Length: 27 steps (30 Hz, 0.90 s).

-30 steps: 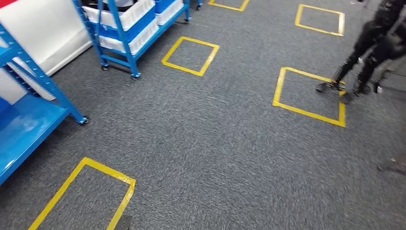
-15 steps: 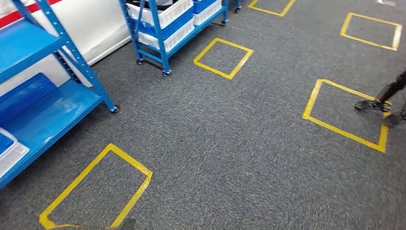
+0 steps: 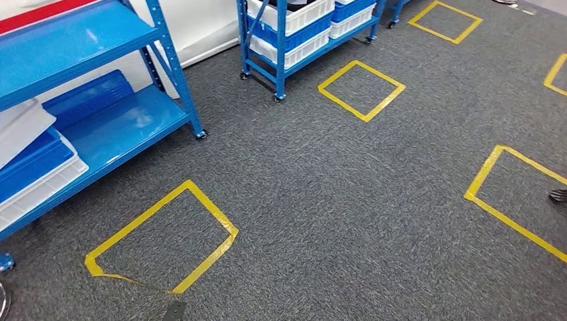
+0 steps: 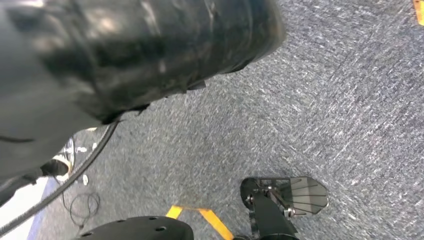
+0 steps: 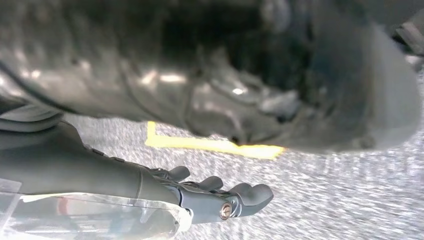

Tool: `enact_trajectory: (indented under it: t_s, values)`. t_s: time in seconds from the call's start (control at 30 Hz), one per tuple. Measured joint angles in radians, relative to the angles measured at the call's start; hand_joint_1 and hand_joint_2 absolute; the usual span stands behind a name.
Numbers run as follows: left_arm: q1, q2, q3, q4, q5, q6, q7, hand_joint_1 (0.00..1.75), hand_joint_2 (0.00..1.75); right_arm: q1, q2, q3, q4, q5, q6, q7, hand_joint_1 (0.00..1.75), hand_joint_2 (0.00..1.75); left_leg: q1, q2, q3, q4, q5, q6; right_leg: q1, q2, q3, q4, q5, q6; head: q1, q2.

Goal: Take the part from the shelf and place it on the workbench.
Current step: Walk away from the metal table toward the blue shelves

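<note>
Head view, looking down at grey carpet (image 3: 348, 200).

- Shelf (image 3: 100, 40): blue, upper left of frame, two boards visible. On the lower board a blue tray (image 3: 87, 97) lies near the back. At the far left edge is a stack of blue and white trays (image 3: 37, 167) with a white lid (image 3: 20, 127) tilted on top.
- Rack (image 3: 277, 67): blue, on wheels, top centre, well apart from the shelf. It carries white bins (image 3: 294, 17) and blue ones.
- Tape squares, yellow, on the carpet: one (image 3: 212, 207) at lower left, just in front of the shelf, with its near corner wrinkled; one (image 3: 381, 73) upper centre, beside the rack; one (image 3: 483, 171) at the right edge, partly cut off.
- A shoe (image 3: 558, 195) shows at the right edge, inside that last square.

Right wrist view, blurred.

- Right hand (image 5: 200, 195): enters at lower left, dark fingers (image 5: 250, 195) stretched out together, slightly curled at the tips.
- A clear film (image 5: 100, 217) lies against the hand at the bottom left of the frame. I cannot tell whether the hand grasps it or what it covers.
- A yellow tape strip (image 5: 210, 144) lies on the carpet beyond the hand.

Left wrist view: carpet and a corner of yellow tape (image 4: 212, 220) at bottom centre.

- Left hand: state cannot be told.

Part: I cannot tell which item it is, whether among the shelf trays or under the film at the right hand.
</note>
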Motion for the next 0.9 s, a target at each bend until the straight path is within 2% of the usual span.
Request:
enact_trajectory:
  t_s: [0.03, 0.07, 0.1, 0.13, 0.17, 0.23, 0.27, 0.3, 0.37, 0.4, 0.47, 0.5, 0.53, 0.57, 0.6, 0.63, 0.67, 0.73, 0.77, 0.8, 0.83, 0.87, 0.9]
  values:
    - [-0.001, 0.000, 0.000, 0.000, -0.002, -0.001, 0.006, 0.00, 0.00, 0.002, -0.001, 0.000, 0.000, 0.001, 0.004, -0.001, 0.00, 0.00, -0.001, -0.012, 0.000, 0.000, 0.000, 0.003, 0.000, 0.016, -0.035, 0.068, -0.027, 0.000, 0.002, 0.000]
    - [-0.001, -0.001, 0.000, 0.000, -0.003, -0.002, 0.013, 0.00, 0.00, 0.004, -0.001, 0.001, 0.000, 0.003, 0.006, -0.001, 0.00, 0.00, -0.001, -0.026, 0.000, 0.001, -0.001, 0.005, 0.000, 0.023, -0.067, 0.124, -0.042, 0.000, 0.002, 0.000]
    - [0.001, -0.001, 0.000, 0.000, -0.004, -0.003, 0.017, 0.00, 0.00, 0.006, -0.001, 0.001, 0.000, 0.004, 0.008, -0.001, 0.00, 0.00, -0.002, -0.041, 0.001, 0.002, -0.001, 0.006, 0.000, 0.026, -0.086, 0.148, -0.038, 0.000, 0.002, 0.000]
    - [0.002, -0.001, 0.000, 0.000, -0.005, -0.003, 0.019, 0.00, 0.00, 0.008, -0.001, 0.001, 0.000, 0.005, 0.008, -0.001, 0.00, 0.00, -0.002, -0.057, 0.001, 0.004, -0.002, 0.005, 0.000, 0.028, -0.087, 0.135, -0.013, -0.001, 0.002, 0.000]
    - [0.004, -0.001, 0.000, 0.000, -0.005, -0.004, 0.020, 0.00, 0.00, 0.009, -0.002, 0.001, 0.000, 0.006, 0.008, -0.001, 0.00, 0.00, -0.002, -0.072, 0.002, 0.006, -0.003, 0.004, -0.001, 0.036, -0.072, 0.085, 0.026, -0.003, 0.002, 0.000]
    - [0.004, -0.002, 0.000, 0.000, -0.005, -0.005, 0.020, 0.00, 0.00, 0.009, -0.004, 0.001, 0.001, 0.006, 0.007, -0.001, 0.00, 0.00, -0.002, -0.100, -0.002, 0.015, -0.007, -0.002, -0.005, 0.081, -0.028, -0.040, 0.092, -0.008, 0.002, 0.000]
    - [0.003, -0.002, 0.000, 0.000, -0.006, -0.006, 0.020, 0.00, 0.00, 0.009, -0.005, 0.002, 0.001, 0.006, 0.006, -0.001, 0.00, 0.00, -0.002, -0.112, -0.005, 0.019, -0.008, -0.007, -0.006, 0.102, -0.013, -0.080, 0.107, -0.011, 0.002, 0.000]
    - [0.003, -0.003, 0.000, 0.000, -0.006, -0.006, 0.021, 0.00, 0.00, 0.009, -0.006, 0.002, 0.001, 0.006, 0.005, -0.001, 0.00, 0.00, -0.001, -0.123, -0.010, 0.021, -0.007, -0.012, -0.005, 0.114, -0.008, -0.096, 0.108, -0.013, 0.001, 0.000]
    - [0.005, -0.002, 0.000, 0.000, -0.006, -0.006, 0.021, 0.00, 0.00, 0.007, -0.006, 0.002, 0.001, 0.006, 0.003, 0.000, 0.00, 0.00, 0.001, -0.145, -0.015, 0.018, -0.003, -0.025, -0.003, 0.100, -0.004, -0.100, 0.108, -0.020, 0.001, 0.000]
    - [0.007, -0.002, 0.000, 0.000, -0.007, -0.006, 0.022, 0.00, 0.00, 0.006, -0.006, 0.002, 0.001, 0.006, 0.002, 0.001, 0.00, 0.00, 0.001, -0.137, -0.018, 0.021, -0.005, -0.031, -0.004, 0.088, 0.001, -0.104, 0.110, -0.026, 0.001, 0.000]
    - [0.008, -0.001, 0.000, 0.000, -0.008, -0.007, 0.021, 0.00, 0.00, 0.005, -0.007, 0.002, 0.001, 0.006, 0.001, 0.004, 0.00, 0.00, -0.001, -0.087, -0.043, 0.073, -0.035, -0.040, -0.006, 0.062, 0.010, -0.114, 0.115, -0.040, -0.006, 0.000]
    - [0.006, -0.001, 0.000, 0.000, -0.009, -0.008, 0.020, 0.00, 0.00, 0.005, -0.007, 0.002, 0.001, 0.006, 0.001, 0.005, 0.00, 0.00, -0.001, -0.053, -0.069, 0.128, -0.063, -0.043, -0.004, 0.047, 0.012, -0.116, 0.115, -0.045, -0.009, 0.000]
    - [0.004, -0.001, 0.000, 0.000, -0.009, -0.009, 0.019, 0.00, 0.00, 0.007, -0.007, 0.002, 0.001, 0.006, 0.000, 0.006, 0.00, 0.00, 0.000, -0.033, -0.102, 0.193, -0.093, -0.047, -0.002, 0.032, 0.012, -0.115, 0.114, -0.048, -0.012, 0.000]
    - [0.003, -0.001, 0.000, 0.000, -0.009, -0.011, 0.018, 0.00, 0.00, 0.008, -0.007, 0.002, 0.001, 0.006, 0.000, 0.007, 0.00, 0.00, 0.002, -0.024, -0.132, 0.252, -0.114, -0.050, 0.000, 0.016, 0.013, -0.115, 0.112, -0.051, -0.012, 0.000]
    - [0.003, -0.001, 0.000, 0.000, -0.009, -0.012, 0.017, 0.00, 0.00, 0.008, -0.007, 0.002, 0.002, 0.006, -0.001, 0.007, 0.00, 0.00, 0.004, -0.019, -0.149, 0.286, -0.120, -0.052, 0.001, 0.001, 0.013, -0.114, 0.110, -0.051, -0.012, 0.000]
    - [0.004, -0.001, 0.000, 0.000, -0.009, -0.013, 0.017, 0.00, 0.00, 0.008, -0.007, 0.002, 0.002, 0.006, -0.001, 0.008, 0.00, 0.00, 0.005, -0.015, -0.148, 0.284, -0.107, -0.053, 0.001, -0.012, 0.014, -0.113, 0.108, -0.051, -0.012, 0.000]
    - [0.005, -0.002, 0.000, 0.000, -0.009, -0.014, 0.017, 0.00, 0.00, 0.007, -0.007, 0.002, 0.001, 0.006, -0.002, 0.008, 0.00, 0.00, 0.006, -0.008, -0.126, 0.243, -0.080, -0.053, 0.001, -0.025, 0.016, -0.113, 0.106, -0.050, -0.013, 0.000]
    - [0.004, -0.002, 0.000, 0.000, -0.009, -0.014, 0.016, 0.00, 0.00, 0.006, -0.007, 0.003, 0.001, 0.006, -0.002, 0.008, 0.00, 0.00, 0.002, 0.030, -0.053, 0.109, -0.024, -0.047, 0.003, -0.047, 0.024, -0.112, 0.099, -0.043, -0.013, 0.000]
    - [0.002, -0.002, 0.000, 0.000, -0.009, -0.014, 0.016, 0.00, 0.00, 0.006, -0.007, 0.003, 0.001, 0.006, -0.003, 0.008, 0.00, 0.00, -0.002, 0.047, -0.026, 0.058, -0.010, -0.041, 0.006, -0.057, 0.027, -0.112, 0.096, -0.038, -0.012, 0.000]
    - [0.000, -0.002, 0.000, 0.000, -0.009, -0.015, 0.016, 0.00, 0.00, 0.006, -0.007, 0.003, 0.001, 0.006, -0.006, 0.009, 0.00, 0.00, -0.005, 0.058, -0.011, 0.030, -0.007, -0.035, 0.008, -0.065, 0.030, -0.112, 0.093, -0.032, -0.011, 0.000]
    - [0.000, -0.001, 0.000, 0.000, -0.009, -0.016, 0.017, 0.00, 0.00, 0.004, -0.007, 0.005, 0.001, 0.006, -0.009, 0.011, 0.00, 0.00, -0.009, 0.058, -0.009, 0.022, -0.010, -0.029, 0.011, -0.074, 0.034, -0.114, 0.091, -0.026, -0.010, 0.000]
    - [0.001, -0.001, 0.000, 0.000, -0.010, -0.016, 0.019, 0.00, 0.00, 0.002, -0.005, 0.006, 0.001, 0.007, -0.013, 0.014, 0.00, 0.00, -0.009, 0.045, -0.008, 0.020, -0.008, -0.023, 0.011, -0.082, 0.038, -0.116, 0.090, -0.021, -0.009, 0.000]
    - [0.003, -0.001, 0.000, 0.000, -0.010, -0.016, 0.023, 0.00, 0.00, 0.000, -0.004, 0.008, 0.001, 0.008, -0.017, 0.017, 0.00, 0.00, -0.008, 0.035, -0.006, 0.015, -0.005, -0.018, 0.009, -0.080, 0.041, -0.115, 0.086, -0.015, -0.008, 0.000]
